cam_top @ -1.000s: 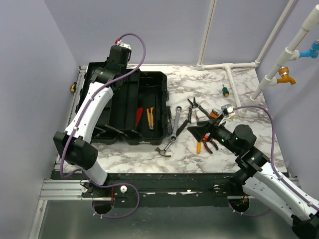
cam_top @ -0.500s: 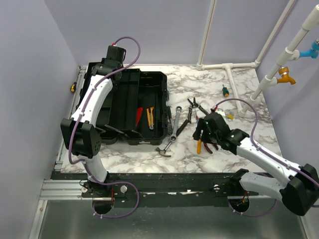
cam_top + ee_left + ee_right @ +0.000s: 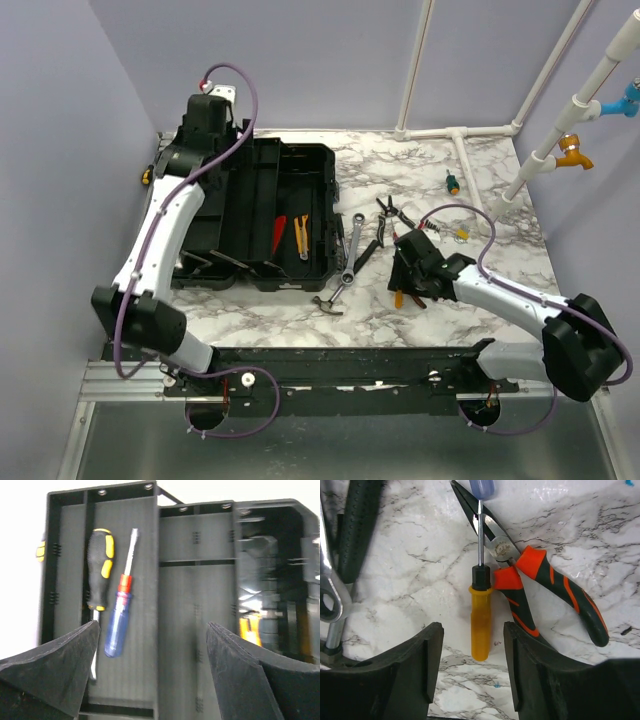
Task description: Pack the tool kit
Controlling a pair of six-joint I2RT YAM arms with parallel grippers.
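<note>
The black tool box (image 3: 318, 205) lies open at the table's left. My left gripper (image 3: 152, 630) hangs open and empty above its far-left tray, where a black-and-yellow screwdriver (image 3: 100, 570) and a blue-handled screwdriver (image 3: 119, 620) lie side by side. My right gripper (image 3: 472, 630) is low over the marble, open, its fingers on either side of a yellow-handled screwdriver (image 3: 481, 625) without touching it. Orange-and-black pliers (image 3: 545, 590) lie against that screwdriver's shaft. From above, the right gripper (image 3: 405, 275) covers most of the yellow screwdriver (image 3: 398, 297).
A wrench (image 3: 352, 250), a hammer (image 3: 328, 300), dark pliers (image 3: 390, 215) and a small green screwdriver (image 3: 452, 183) lie loose on the marble. A red tool (image 3: 279, 233) and a yellow knife (image 3: 301, 236) sit in the box. White pipes (image 3: 470, 170) stand at the back right.
My left gripper has opened and stayed over the box's far-left corner. The right arm has dropped over the yellow screwdriver, its jaws narrowing around the handle.
</note>
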